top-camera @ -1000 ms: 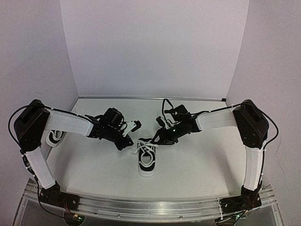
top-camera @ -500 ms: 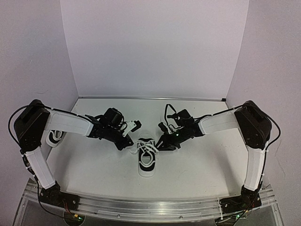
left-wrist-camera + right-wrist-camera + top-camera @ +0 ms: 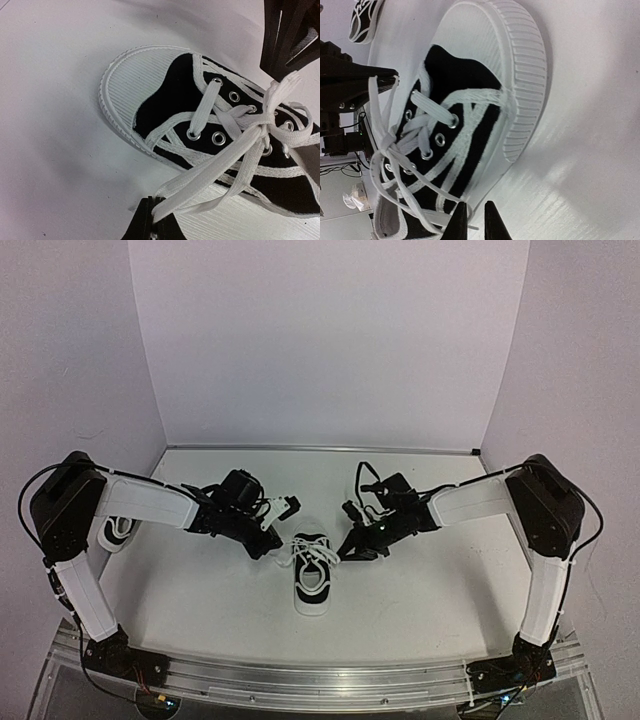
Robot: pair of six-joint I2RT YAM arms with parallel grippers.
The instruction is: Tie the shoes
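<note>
The shoe [image 3: 312,578] stands upright on the table [image 3: 430,585] between the two arms, toe towards the back wall and heel towards the arm bases. Its sole is flat on the surface. The white laces [image 3: 260,127] are threaded through the eyelets and gathered into a knot over the tongue, near the shoe's opening.

The left gripper [image 3: 275,546] sits just off the shoe's left side, level with the toe end. In the left wrist view its fingers are pressed together on a doubled strand of the laces. That strand runs in a nearly straight line from the knot, out over the shoe's side, down to the fingertips [image 3: 150,220].

The right gripper [image 3: 349,551] sits just off the shoe's right side, opposite the left one. In the right wrist view its fingers are parted, with a clear gap between them. A strand of lace runs up to them from the opening end of the shoe. The left wrist view shows a folded strand rising from the knot to this gripper's tip and ending there, but the gripper is not pinching it. Both strands leave the knot in opposite directions across the shoe.

The second shoe [image 3: 117,530] lies well to the left of the shoe, partly hidden behind the left arm and touched by neither gripper.
</note>
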